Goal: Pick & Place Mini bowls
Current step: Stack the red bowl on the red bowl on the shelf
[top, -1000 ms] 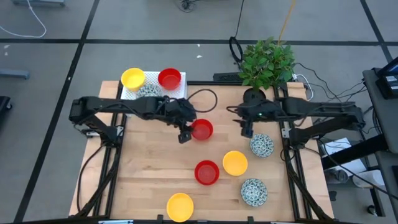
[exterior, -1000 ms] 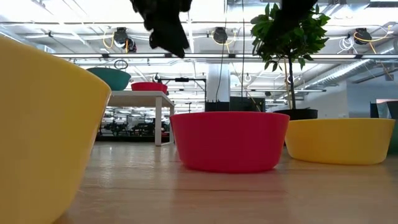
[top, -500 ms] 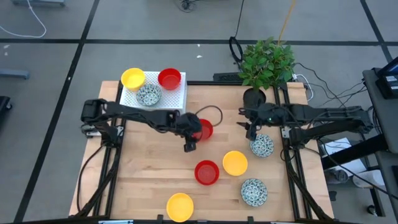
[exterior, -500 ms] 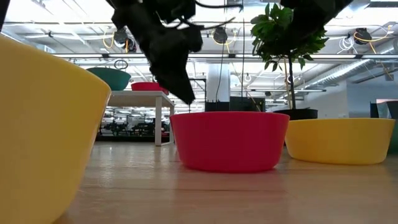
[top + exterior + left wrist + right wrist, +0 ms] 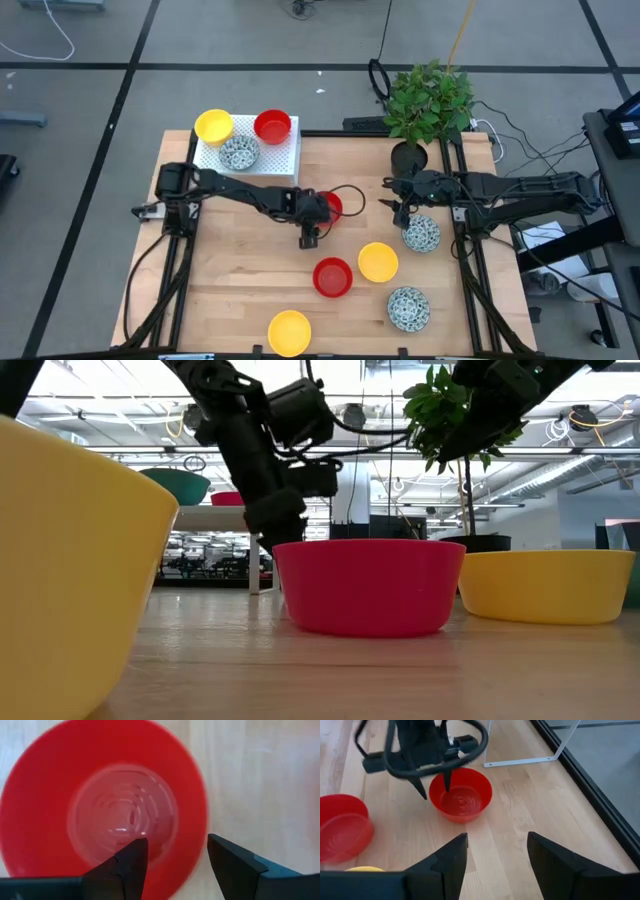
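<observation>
My left gripper (image 5: 312,226) (image 5: 177,855) is open and low over a red mini bowl (image 5: 331,204) (image 5: 95,805) that sits on its base mid-table. One finger stands inside its near rim, the other outside, as the right wrist view shows (image 5: 435,790); I see no touch. My right gripper (image 5: 403,212) (image 5: 497,850) is open, above the table beside a speckled bowl (image 5: 421,234). Another red bowl (image 5: 332,277), a yellow bowl (image 5: 378,261), a speckled bowl (image 5: 408,308) and a yellow bowl (image 5: 289,332) stand nearer. A yellow (image 5: 214,126), a red (image 5: 272,126) and a speckled bowl (image 5: 240,152) sit on the white tray.
The white tray (image 5: 285,155) lies at the table's far left corner. A potted plant (image 5: 428,100) in a black pot (image 5: 407,156) stands at the far edge near my right arm. Bare wood (image 5: 230,270) lies on the near left of the table.
My left gripper has moved toward the table's near right and come down, from beside the red bowl to astride its near rim. My right arm has sunk a little. The bowls have stayed where they were.
</observation>
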Controlling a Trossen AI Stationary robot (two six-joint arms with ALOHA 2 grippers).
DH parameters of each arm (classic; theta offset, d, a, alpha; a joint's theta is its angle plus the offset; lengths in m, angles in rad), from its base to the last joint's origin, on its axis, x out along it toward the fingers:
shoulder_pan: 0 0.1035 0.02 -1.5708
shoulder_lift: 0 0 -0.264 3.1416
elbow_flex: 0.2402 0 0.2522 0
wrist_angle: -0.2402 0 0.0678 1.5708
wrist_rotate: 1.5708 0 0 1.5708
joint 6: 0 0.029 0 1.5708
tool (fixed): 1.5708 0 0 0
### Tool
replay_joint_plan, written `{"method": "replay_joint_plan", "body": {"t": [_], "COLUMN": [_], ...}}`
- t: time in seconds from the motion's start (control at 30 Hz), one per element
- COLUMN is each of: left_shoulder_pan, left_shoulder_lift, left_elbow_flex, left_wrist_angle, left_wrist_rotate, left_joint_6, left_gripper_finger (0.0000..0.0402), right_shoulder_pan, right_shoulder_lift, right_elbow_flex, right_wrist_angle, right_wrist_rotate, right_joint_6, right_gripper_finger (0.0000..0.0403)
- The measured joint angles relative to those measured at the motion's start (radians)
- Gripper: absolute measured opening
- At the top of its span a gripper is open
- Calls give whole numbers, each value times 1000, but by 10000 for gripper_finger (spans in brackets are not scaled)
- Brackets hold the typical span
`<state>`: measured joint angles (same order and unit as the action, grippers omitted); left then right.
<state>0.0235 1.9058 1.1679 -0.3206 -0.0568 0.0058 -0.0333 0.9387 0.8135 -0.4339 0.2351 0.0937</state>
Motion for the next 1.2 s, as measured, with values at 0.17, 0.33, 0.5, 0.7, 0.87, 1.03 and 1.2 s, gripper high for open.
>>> {"method": "replay_joint_plan", "body": {"t": [0.17, 0.33, 0.5, 0.7, 0.87, 1.03, 1.2], "left_shoulder_pan": [-2, -2, -1, 14, 72, 157, 267], "left_shoulder_lift": [6, -20, -68, -199, -332, -448, -525], "left_elbow_flex": [0, 3, 2, 2, 3, 3, 3], "left_wrist_angle": [-13, -15, -9, 49, 78, 66, 60], "left_wrist_rotate": [-40, -49, -23, -34, -113, -177, -250], "left_joint_6": [13, 20, -12, -35, -2, 54, 124], "left_gripper_finger": [155, 35, 18, 7, 17, 7, 20], "right_shoulder_pan": [0, 0, 0, 0, 0, 0, 0], "right_shoulder_lift": [-1, -3, -4, -4, -4, -4, -4], "right_elbow_flex": [0, 0, 0, 0, 0, 0, 0], "right_wrist_angle": [4, 3, 5, 24, 37, 73, 97], "right_wrist_rotate": [0, 0, 0, 4, 6, 6, 30], "right_joint_6": [9, 26, 26, 26, 26, 30, 41], "right_gripper_finger": [196, 196, 196, 196, 196, 196, 196]}}
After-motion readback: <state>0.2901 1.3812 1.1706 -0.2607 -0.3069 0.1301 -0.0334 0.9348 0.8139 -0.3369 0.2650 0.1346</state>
